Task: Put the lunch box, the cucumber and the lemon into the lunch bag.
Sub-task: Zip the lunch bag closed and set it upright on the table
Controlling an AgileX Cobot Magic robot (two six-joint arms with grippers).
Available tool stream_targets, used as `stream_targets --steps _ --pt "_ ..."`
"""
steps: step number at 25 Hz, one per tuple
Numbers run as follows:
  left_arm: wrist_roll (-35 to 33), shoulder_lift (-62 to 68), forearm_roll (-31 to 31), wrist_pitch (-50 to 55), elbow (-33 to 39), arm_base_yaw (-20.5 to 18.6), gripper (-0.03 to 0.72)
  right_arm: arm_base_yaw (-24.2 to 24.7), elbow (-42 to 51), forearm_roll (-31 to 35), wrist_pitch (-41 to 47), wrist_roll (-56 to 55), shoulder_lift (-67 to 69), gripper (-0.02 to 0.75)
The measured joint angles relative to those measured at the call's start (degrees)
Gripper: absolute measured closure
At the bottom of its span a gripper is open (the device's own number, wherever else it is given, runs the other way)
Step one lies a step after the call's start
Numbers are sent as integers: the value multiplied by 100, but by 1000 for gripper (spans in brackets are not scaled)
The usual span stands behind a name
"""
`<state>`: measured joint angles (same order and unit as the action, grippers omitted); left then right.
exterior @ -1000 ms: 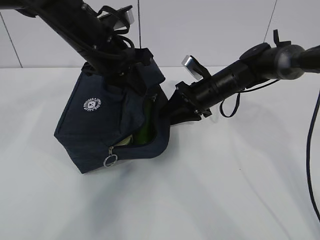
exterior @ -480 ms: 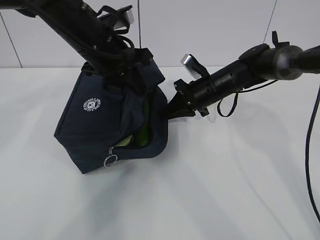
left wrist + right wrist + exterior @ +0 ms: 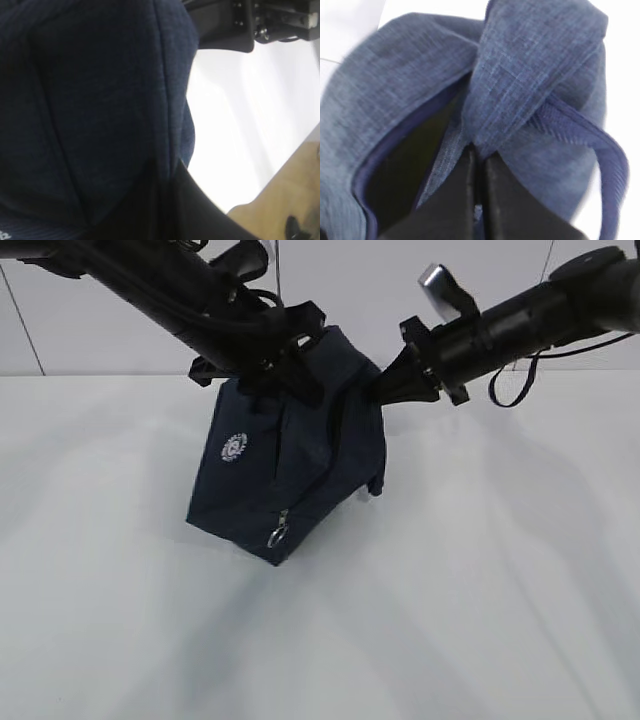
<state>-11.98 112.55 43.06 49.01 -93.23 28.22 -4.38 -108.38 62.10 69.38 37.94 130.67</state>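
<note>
The navy lunch bag (image 3: 290, 470) hangs tilted above the white table, held up by both arms. Its white round logo (image 3: 234, 447) faces left and the metal ring pull (image 3: 276, 536) dangles at its lower corner. My left gripper (image 3: 262, 368) is shut on the bag's upper left fabric; in the left wrist view the bag (image 3: 90, 110) fills the left half of the frame. My right gripper (image 3: 378, 390) is shut on the bag's upper right edge; the right wrist view shows its jaws pinching a fold of the bag (image 3: 530, 75). The lunch box, cucumber and lemon are hidden.
The white table (image 3: 480, 590) stretches out under and around the bag. A white panelled wall (image 3: 400, 280) stands behind. A black cable loop (image 3: 515, 380) hangs from the right arm. A wooden floor strip (image 3: 285, 200) shows in the left wrist view.
Both arms have lifted the bag up and to the right off the table. Its gaping opening has drawn closed, so the green item inside no longer shows.
</note>
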Motion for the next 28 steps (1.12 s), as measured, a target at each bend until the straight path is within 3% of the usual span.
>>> stream_targets --steps 9,16,22,25,28 --pt "-290 66 1595 -499 0 192 685 115 -451 -915 59 -729 -555 729" --pt "-336 601 1876 -539 0 241 685 80 -541 -1683 79 -1241 -592 729" --pt "-336 613 1901 -564 0 241 666 -57 -552 -1828 68 -1282 -592 728" --pt "-336 613 1901 -564 0 241 588 -76 -552 -1828 68 -1291 -592 687" --pt "-336 613 1901 -564 0 241 438 -85 -560 -1828 68 -1291 -592 573"
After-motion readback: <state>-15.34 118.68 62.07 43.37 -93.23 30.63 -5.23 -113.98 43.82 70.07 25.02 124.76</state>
